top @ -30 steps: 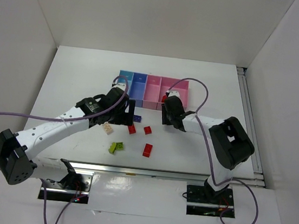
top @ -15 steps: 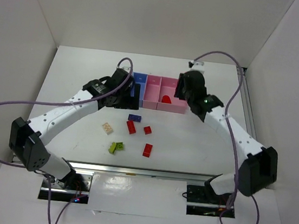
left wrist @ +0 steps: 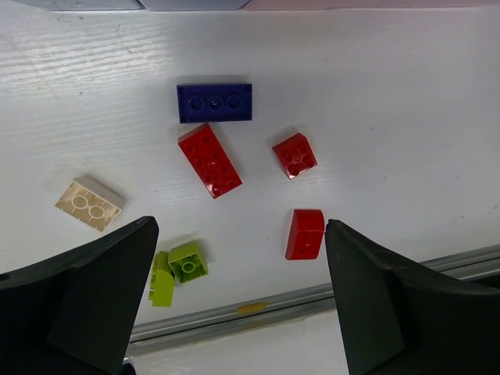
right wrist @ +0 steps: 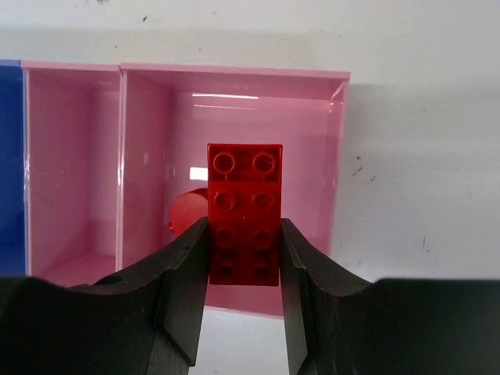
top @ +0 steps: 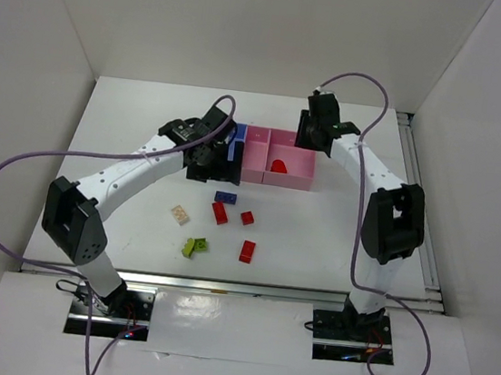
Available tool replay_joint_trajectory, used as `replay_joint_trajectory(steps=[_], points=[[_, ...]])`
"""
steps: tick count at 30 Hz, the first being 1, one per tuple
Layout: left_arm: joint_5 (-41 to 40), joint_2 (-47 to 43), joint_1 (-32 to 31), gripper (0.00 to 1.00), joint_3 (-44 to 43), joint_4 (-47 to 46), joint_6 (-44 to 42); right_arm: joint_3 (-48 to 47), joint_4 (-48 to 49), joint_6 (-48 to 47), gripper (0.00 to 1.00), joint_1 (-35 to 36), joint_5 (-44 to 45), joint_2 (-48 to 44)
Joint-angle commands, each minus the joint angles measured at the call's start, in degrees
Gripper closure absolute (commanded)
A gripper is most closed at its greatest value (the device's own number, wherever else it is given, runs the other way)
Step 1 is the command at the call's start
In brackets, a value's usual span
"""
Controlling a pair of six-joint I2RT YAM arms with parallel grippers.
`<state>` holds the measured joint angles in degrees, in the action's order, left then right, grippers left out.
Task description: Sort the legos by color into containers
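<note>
My right gripper (right wrist: 244, 254) is shut on a red lego (right wrist: 244, 195), held above the wider pink tray (right wrist: 340, 156) of the containers (top: 257, 152). A rounded red piece (right wrist: 184, 215) lies in that tray. My left gripper (left wrist: 240, 228) hangs open and empty by the row's left end (top: 210, 157), hiding the light blue tray. On the table below it lie a dark blue brick (left wrist: 215, 102), a long red brick (left wrist: 209, 160), a small red one (left wrist: 294, 155), another red one (left wrist: 305, 233), a beige brick (left wrist: 89, 205) and lime green pieces (left wrist: 176, 269).
The narrow pink tray (right wrist: 70, 156) and the periwinkle tray (top: 238, 138) stand left of the wider pink one. A metal rail (left wrist: 312, 297) runs along the table's near edge, just beyond the loose legos. White walls close in the table on three sides.
Both arms have stretched toward the back. The right gripper carried its red lego from the trays' front side to above the wider pink tray. The left gripper shifted beside the row's left end.
</note>
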<state>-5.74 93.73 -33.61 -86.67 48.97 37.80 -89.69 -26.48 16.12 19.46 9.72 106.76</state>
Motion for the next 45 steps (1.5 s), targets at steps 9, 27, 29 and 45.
replay_joint_trajectory(steps=[9,27,29,45], points=[[0.99,-0.12,5.47,0.01,-2.54,6.22,-3.69,-15.87,-6.03,3.22,0.11,3.73,2.3,8.21],[-0.5,-15.16,9.0,0.02,13.37,1.13,-0.54,22.36,-6.3,17.44,0.09,25.87,6.98,-20.72],[0.02,-15.69,9.0,0.02,13.37,1.13,-0.54,22.37,-5.78,21.64,0.09,27.11,6.98,-18.7],[3.36,-12.61,12.25,0.02,12.24,-0.1,-2.47,19.99,3.62,11.05,0.21,32.66,12.26,0.03]])
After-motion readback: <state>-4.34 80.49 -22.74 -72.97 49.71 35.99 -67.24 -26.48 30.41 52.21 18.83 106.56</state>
